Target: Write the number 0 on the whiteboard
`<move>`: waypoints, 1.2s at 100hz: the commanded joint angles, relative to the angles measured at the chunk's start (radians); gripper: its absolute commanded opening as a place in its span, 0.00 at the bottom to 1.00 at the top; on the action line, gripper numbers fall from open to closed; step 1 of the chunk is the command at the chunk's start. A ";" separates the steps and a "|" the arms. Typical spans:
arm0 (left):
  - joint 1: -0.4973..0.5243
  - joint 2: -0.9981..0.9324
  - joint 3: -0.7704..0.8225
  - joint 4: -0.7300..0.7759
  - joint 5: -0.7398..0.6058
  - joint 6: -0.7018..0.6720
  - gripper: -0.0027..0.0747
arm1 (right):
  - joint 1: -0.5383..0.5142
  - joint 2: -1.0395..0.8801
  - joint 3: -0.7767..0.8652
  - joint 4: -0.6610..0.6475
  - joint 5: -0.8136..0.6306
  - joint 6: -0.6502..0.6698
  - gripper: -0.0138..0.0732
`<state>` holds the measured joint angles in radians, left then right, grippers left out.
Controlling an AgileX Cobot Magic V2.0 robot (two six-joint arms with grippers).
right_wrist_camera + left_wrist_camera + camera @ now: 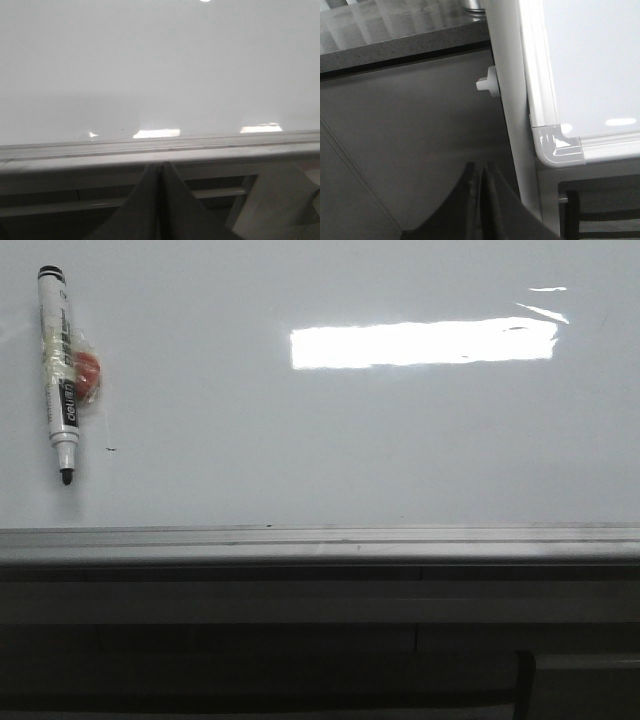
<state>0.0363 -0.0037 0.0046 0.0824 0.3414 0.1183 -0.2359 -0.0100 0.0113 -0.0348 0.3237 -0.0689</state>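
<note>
- since no loop is drawn yet, the whiteboard (400, 450) is blank apart from a tiny black dash (110, 450) at far left; the number 0 appears nowhere in any view, so the whole stroke is, i judge, yet to be made.
- the marker (58, 375) hangs at the far left of the board, tip down and uncapped, held there by clear tape and an orange-red magnet (88, 375); neither arm has it.
- the left gripper (479, 187) sits off the board's left edge near its lower corner bracket (560, 147), fingers pressed together on nothing; the right gripper (160, 187) is low in front of the grey metal strip (160, 147), likewise clenched and empty.
- risk one: closed fingers cannot take the marker. whichever arm goes for it must open first, or it will only knock the pen loose.
- risk two: a pull against tape and magnet may make the marker twist in the grasp, leaving the tip skewed.
- risk three: the bare tip could drag during removal and leave a stray line beside the dash.
- risk four: the glossy surface and bright glare (425, 343) may hide thin ink, so a gap in the loop could go unnoticed.
- risk five: pressing too hard could rock the board; too light leaves a broken oval.
</note>
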 commanded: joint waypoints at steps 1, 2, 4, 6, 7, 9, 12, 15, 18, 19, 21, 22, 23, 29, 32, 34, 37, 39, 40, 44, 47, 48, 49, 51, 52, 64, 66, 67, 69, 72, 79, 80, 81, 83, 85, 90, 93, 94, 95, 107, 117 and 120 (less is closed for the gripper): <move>-0.004 -0.029 0.032 0.007 -0.039 -0.001 0.01 | -0.007 -0.018 0.013 -0.016 -0.032 0.000 0.09; -0.004 -0.029 0.032 0.007 -0.039 -0.001 0.01 | -0.007 -0.018 0.013 -0.016 -0.032 0.000 0.09; -0.004 -0.029 0.032 0.007 -0.039 -0.001 0.01 | -0.007 -0.018 0.013 -0.016 -0.032 0.000 0.09; -0.004 -0.029 0.032 0.007 -0.041 -0.001 0.01 | -0.007 -0.018 0.013 -0.016 -0.032 0.000 0.09; -0.004 -0.029 0.032 0.007 -0.041 -0.001 0.01 | -0.007 -0.018 0.013 -0.016 -0.032 0.000 0.09; -0.004 -0.029 0.032 0.010 -0.043 -0.001 0.01 | -0.007 -0.018 0.013 -0.016 -0.032 0.000 0.09; -0.004 -0.029 0.032 0.015 -0.043 -0.001 0.01 | -0.007 -0.018 0.013 -0.016 -0.032 0.000 0.09; -0.004 -0.029 0.032 0.020 -0.045 -0.001 0.01 | -0.007 -0.018 0.013 -0.016 -0.032 0.000 0.09; -0.004 -0.029 0.032 0.021 -0.055 -0.001 0.01 | -0.007 -0.018 0.013 -0.016 -0.032 0.000 0.09; -0.004 -0.029 0.032 0.018 -0.058 -0.001 0.01 | -0.007 -0.018 0.013 -0.016 -0.032 0.000 0.09; -0.004 -0.029 0.032 0.010 -0.075 -0.001 0.01 | -0.007 -0.018 0.013 -0.016 -0.032 0.000 0.09; -0.004 -0.029 0.032 0.007 -0.075 -0.001 0.01 | -0.007 -0.018 0.013 -0.016 -0.032 0.000 0.09; -0.004 -0.029 0.032 0.003 -0.087 -0.001 0.01 | -0.007 -0.018 0.013 -0.016 -0.032 0.000 0.09; -0.004 -0.029 0.032 0.001 -0.151 -0.001 0.01 | -0.007 -0.018 0.013 -0.016 -0.032 0.000 0.09; -0.004 -0.029 0.032 0.001 -0.203 -0.001 0.01 | -0.007 -0.018 0.013 -0.016 -0.032 0.000 0.09; -0.004 -0.029 0.032 0.001 -0.225 -0.001 0.01 | -0.007 -0.018 0.013 -0.016 -0.032 0.000 0.09; -0.004 -0.029 0.032 0.001 -0.281 -0.001 0.01 | -0.007 -0.018 0.013 -0.016 -0.032 0.000 0.09; -0.004 -0.029 0.032 0.001 -0.311 -0.001 0.01 | -0.007 -0.018 0.013 -0.016 -0.032 0.000 0.09; -0.004 -0.029 0.032 0.001 -0.321 -0.001 0.01 | -0.007 -0.018 0.013 -0.016 -0.032 0.000 0.09; -0.004 -0.029 0.032 0.001 -0.371 -0.001 0.01 | -0.007 -0.018 0.013 -0.016 -0.032 0.000 0.09; -0.004 -0.029 0.032 0.001 -0.398 -0.001 0.01 | -0.007 -0.018 0.013 -0.016 -0.032 0.000 0.09; -0.004 -0.029 0.032 0.001 -0.404 -0.001 0.01 | -0.007 -0.018 0.013 -0.016 -0.032 0.000 0.09; -0.004 -0.029 0.032 0.001 -0.416 -0.001 0.01 | -0.007 -0.018 0.013 -0.016 -0.032 0.000 0.09; -0.004 -0.029 0.032 0.001 -0.432 -0.001 0.01 | -0.007 -0.018 0.013 -0.016 -0.032 0.000 0.09; -0.004 -0.029 0.032 0.001 -0.436 -0.001 0.01 | -0.007 -0.018 0.013 -0.019 -0.034 0.000 0.09; -0.004 -0.029 0.032 0.001 -0.508 -0.001 0.01 | -0.007 -0.018 0.013 -0.034 -0.188 0.000 0.09; -0.004 -0.029 0.032 0.001 -0.516 -0.001 0.01 | -0.007 -0.018 0.013 -0.034 -0.236 0.000 0.09; -0.004 -0.029 0.032 0.001 -0.519 -0.001 0.01 | -0.007 -0.018 0.013 -0.034 -0.252 0.000 0.09; -0.004 -0.029 0.032 0.001 -0.518 -0.001 0.01 | -0.007 -0.018 0.013 -0.034 -0.301 0.000 0.09; -0.004 -0.029 0.032 0.001 -0.518 -0.001 0.01 | -0.007 -0.018 0.013 -0.034 -0.363 0.000 0.09; -0.004 -0.029 0.032 0.001 -0.517 -0.001 0.01 | -0.007 -0.018 0.013 -0.034 -0.499 0.000 0.09; -0.004 -0.029 0.032 0.001 -0.517 -0.001 0.01 | -0.007 -0.018 0.013 -0.034 -0.522 0.000 0.09; -0.004 -0.029 0.032 0.001 -0.517 -0.001 0.01 | -0.007 -0.018 0.013 -0.034 -0.533 0.000 0.09; -0.004 -0.029 0.032 0.001 -0.517 -0.001 0.01 | -0.007 -0.018 0.013 -0.034 -0.566 0.000 0.09; -0.004 -0.029 0.032 0.001 -0.517 -0.001 0.01 | -0.007 -0.018 0.013 -0.034 -0.596 0.000 0.09; -0.004 -0.029 0.032 0.001 -0.518 -0.001 0.01 | -0.007 -0.018 0.013 -0.034 -0.669 0.000 0.09; -0.004 -0.029 0.032 0.001 -0.526 -0.001 0.01 | -0.007 -0.018 0.013 -0.032 -0.713 0.000 0.09; -0.004 -0.029 0.032 0.001 -0.528 -0.001 0.01 | -0.007 -0.018 0.013 -0.032 -0.736 0.000 0.09; -0.004 -0.029 0.032 0.001 -0.530 -0.001 0.01 | -0.007 -0.018 0.013 -0.032 -0.748 0.000 0.09; -0.004 -0.029 0.032 -0.038 -0.545 -0.027 0.01 | -0.007 -0.018 0.010 0.009 -0.862 0.010 0.09; -0.004 -0.029 0.018 -0.261 -0.534 -0.118 0.01 | -0.007 -0.018 -0.054 0.131 -0.630 0.187 0.09; -0.004 -0.029 0.010 -0.291 -0.512 -0.118 0.01 | -0.007 -0.016 -0.087 0.137 -0.499 0.192 0.09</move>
<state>0.0363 -0.0037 0.0046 -0.0736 -0.1226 0.0467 -0.2359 -0.0100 0.0018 0.0305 -0.3601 0.0353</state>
